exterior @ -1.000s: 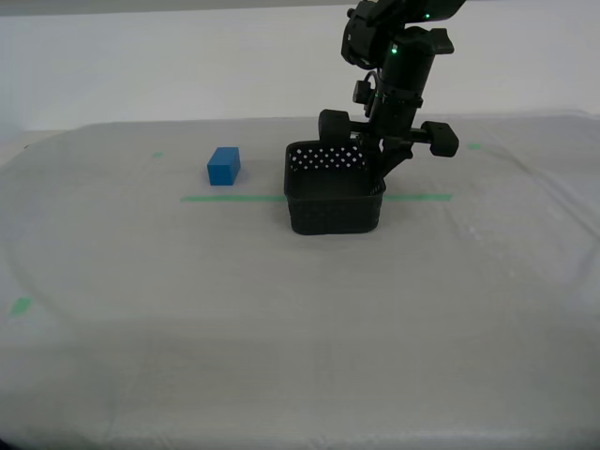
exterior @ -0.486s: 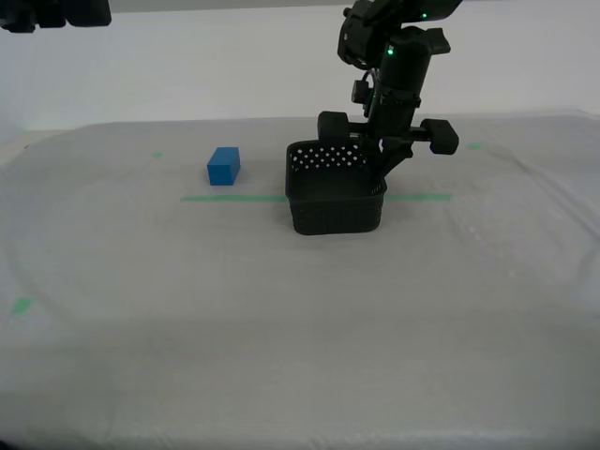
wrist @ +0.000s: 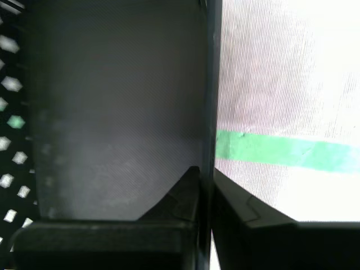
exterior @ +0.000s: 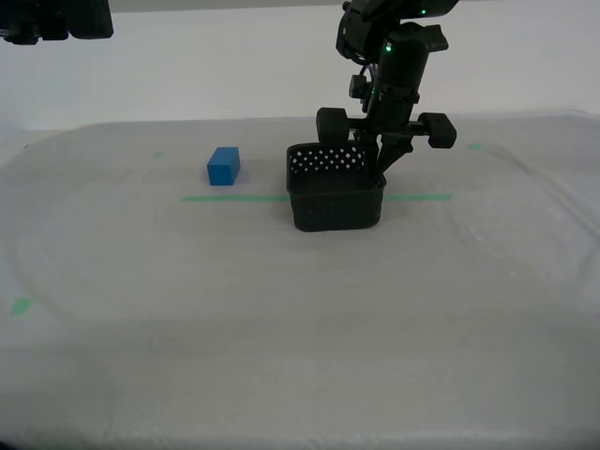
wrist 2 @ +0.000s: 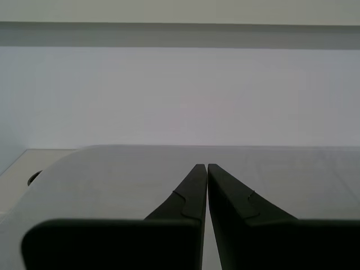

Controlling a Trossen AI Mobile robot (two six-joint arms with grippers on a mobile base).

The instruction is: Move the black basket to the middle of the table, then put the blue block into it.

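The black basket (exterior: 336, 197) stands on the table (exterior: 281, 319) near its middle, over the green tape line (exterior: 234, 198). My first gripper (exterior: 380, 173) reaches down from above and is shut on the basket's wall at the exterior view's right. In the first wrist view its jaws (wrist: 205, 171) pinch that thin wall, with the basket's inside (wrist: 112, 112) on one side. The blue block (exterior: 224, 166) lies on the cloth to the exterior view's left of the basket, apart from it. My second gripper (wrist 2: 203, 166) is shut and empty, held high over the table.
A dark part of an arm (exterior: 56, 19) shows at the top of the exterior view's left. Small green tape bits (exterior: 19, 306) mark the cloth. The tape line also shows in the first wrist view (wrist: 281, 151). A white wall stands behind the table.
A dark arm part has come into view at the top of the exterior view's left. The first arm and the basket have shifted only slightly; the block has not moved.
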